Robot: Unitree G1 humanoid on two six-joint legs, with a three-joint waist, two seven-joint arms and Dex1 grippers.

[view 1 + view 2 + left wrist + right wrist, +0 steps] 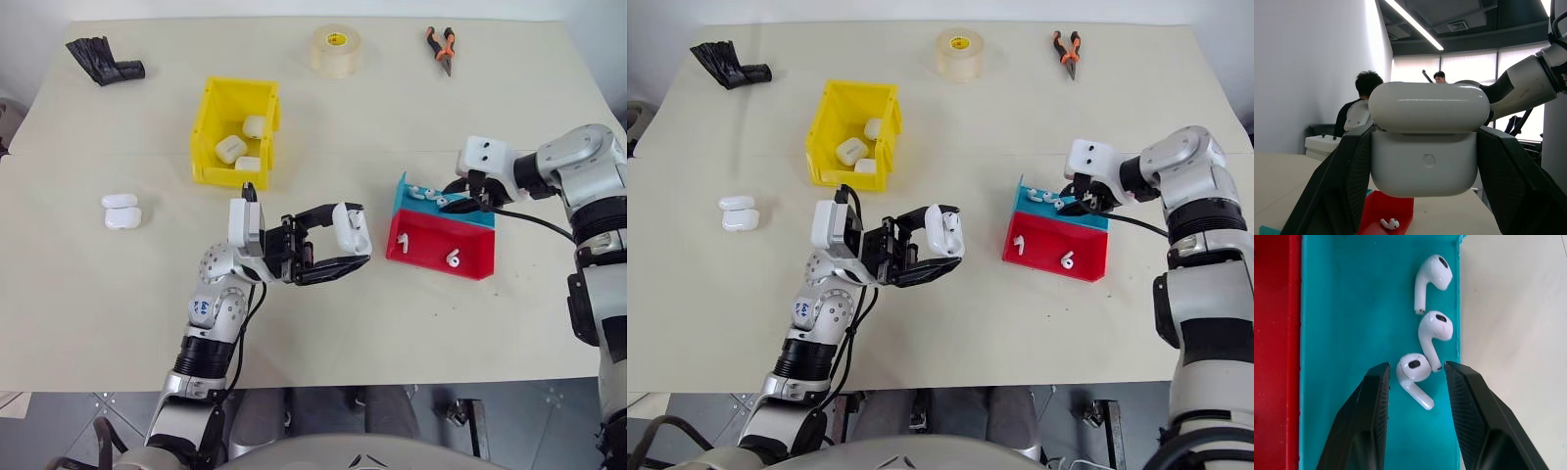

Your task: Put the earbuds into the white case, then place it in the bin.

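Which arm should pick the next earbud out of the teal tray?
Right. The right gripper already straddles an earbud in the teal tray, fingers apart on either side. The left gripper is shut on the white case.

The head views are evenly and brightly lit from above; the pale table (392,117) reads almost white toward its far edge, and things on it cast only short, soft shadows. The tape roll (336,50) and the yellow bin (235,132) are sharp, with no motion blur. In the left wrist view long ceiling light strips (1413,23) glare against a dark ceiling, and the windows (1484,63) behind are blown out, backlighting the scene. The white case (1422,142), very close to the lens, carries a soft highlight band along its lid, while two people (1364,98) behind are slightly soft. The right wrist view is crisp and saturated, with small glints on the earbuds (1432,330)
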